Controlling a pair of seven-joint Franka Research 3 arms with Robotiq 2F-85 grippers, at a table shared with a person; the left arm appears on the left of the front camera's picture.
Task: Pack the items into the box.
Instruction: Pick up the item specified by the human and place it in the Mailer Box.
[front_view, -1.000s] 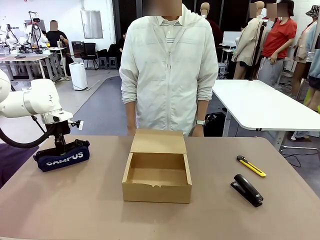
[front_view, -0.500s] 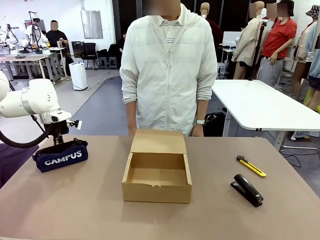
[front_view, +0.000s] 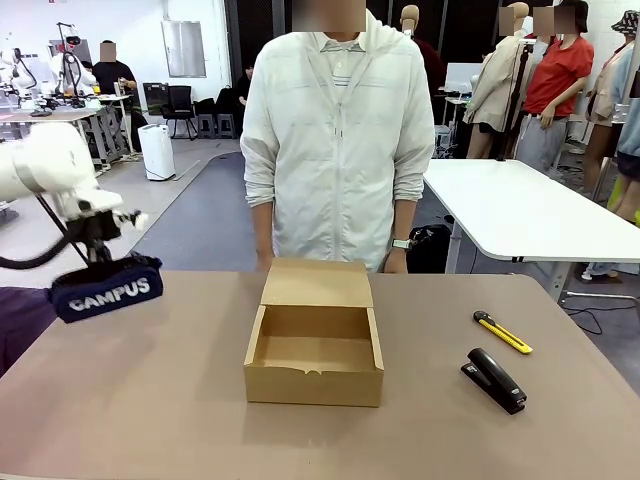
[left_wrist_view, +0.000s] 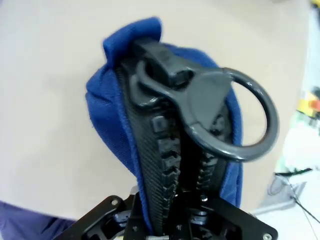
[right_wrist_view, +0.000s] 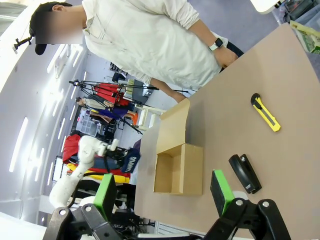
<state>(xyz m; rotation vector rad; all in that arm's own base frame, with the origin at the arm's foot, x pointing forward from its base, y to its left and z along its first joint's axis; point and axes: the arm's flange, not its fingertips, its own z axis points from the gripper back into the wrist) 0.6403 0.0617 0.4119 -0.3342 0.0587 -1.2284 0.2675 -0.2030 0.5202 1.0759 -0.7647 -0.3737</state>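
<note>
Pouch (front_view: 105, 288), navy with white CAMPUS print, hangs clear of the worktop (front_view: 150, 400) at the robot's left, well apart from the box (front_view: 315, 345). Left pincer (front_view: 100, 258) is clamped on its top edge. The wrist view shows the toothed zip ridge and ring pull (left_wrist_view: 235, 115) running up out of the jaws. Fabric looks soft and light; the body hangs tilted, so expect swing and some folding on landing. Zip ridge is probably the stiffest line, a sound place to pinch. Box stands open, lid flap up at the far side. Right pincer (right_wrist_view: 162, 192) hangs with pads spread, nothing between them. Utility knife (front_view: 502, 332) lies at the right near the stapler (front_view: 493, 378). It is slim, hard and low-lying, likely best taken across its narrow width at mid-body.
</note>
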